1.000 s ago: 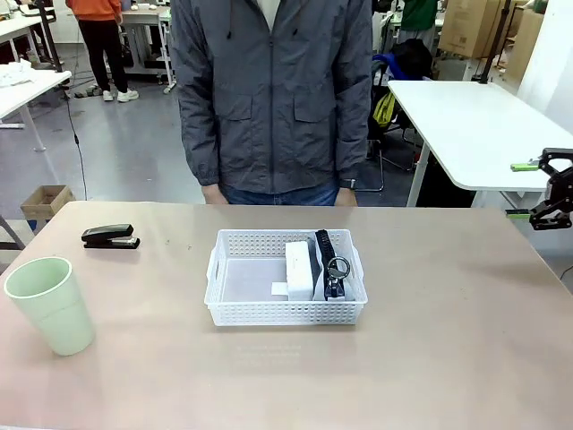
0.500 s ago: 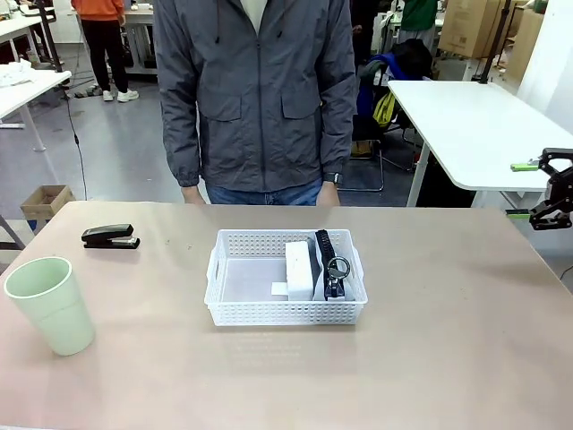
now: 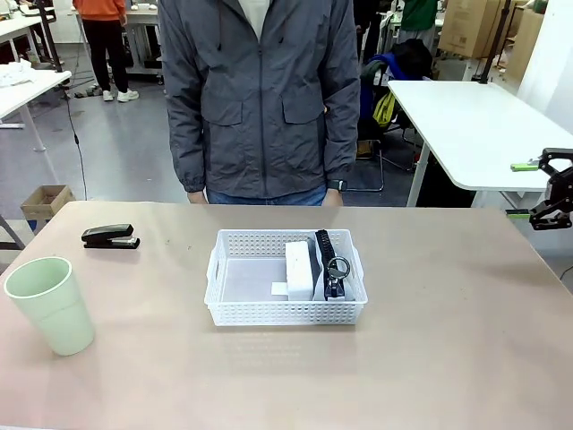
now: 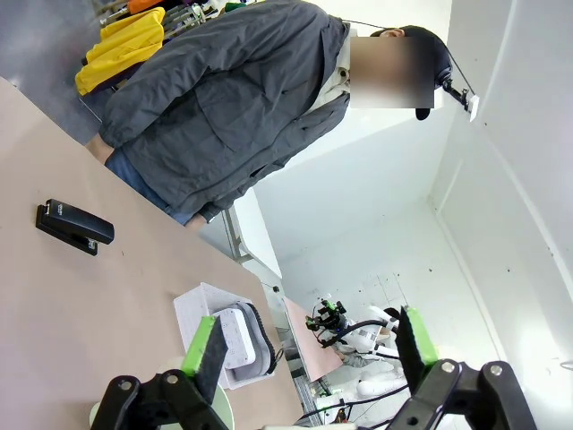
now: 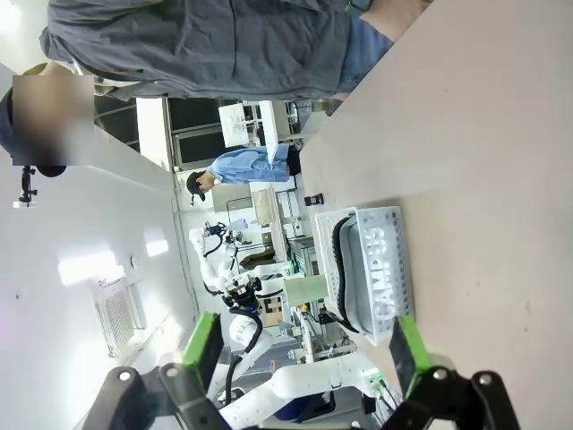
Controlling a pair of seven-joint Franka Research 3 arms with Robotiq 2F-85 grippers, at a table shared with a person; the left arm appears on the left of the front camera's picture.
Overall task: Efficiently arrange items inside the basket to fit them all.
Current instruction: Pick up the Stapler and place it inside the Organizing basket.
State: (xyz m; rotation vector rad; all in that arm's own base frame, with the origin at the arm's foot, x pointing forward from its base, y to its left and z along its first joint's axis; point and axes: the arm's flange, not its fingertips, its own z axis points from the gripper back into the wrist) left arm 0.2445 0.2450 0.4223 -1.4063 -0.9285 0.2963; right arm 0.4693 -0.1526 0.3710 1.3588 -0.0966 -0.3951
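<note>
Loose on the tabletop: black stapler [image 3: 109,236], far-left corner, dense and rigid, take across its body; pale green cup [image 3: 52,305], left edge, light and crushable, pinch the rim. In the mid-tabletop basket [image 3: 213,273]: white block [image 3: 299,269] and, seemingly on edge, grey pouch [image 3: 324,246]. I read left gripper [image 4: 309,340] and right gripper [image 5: 304,349] spread wide, empty.

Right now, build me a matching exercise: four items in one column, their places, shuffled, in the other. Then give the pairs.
1 stapler
2 cup
3 block
4 pouch

A in the basket, by its right wall
B on the table, near left
C in the basket, near its middle
D on the table, far left

Pairs: 1-D, 2-B, 3-C, 4-A.
</note>
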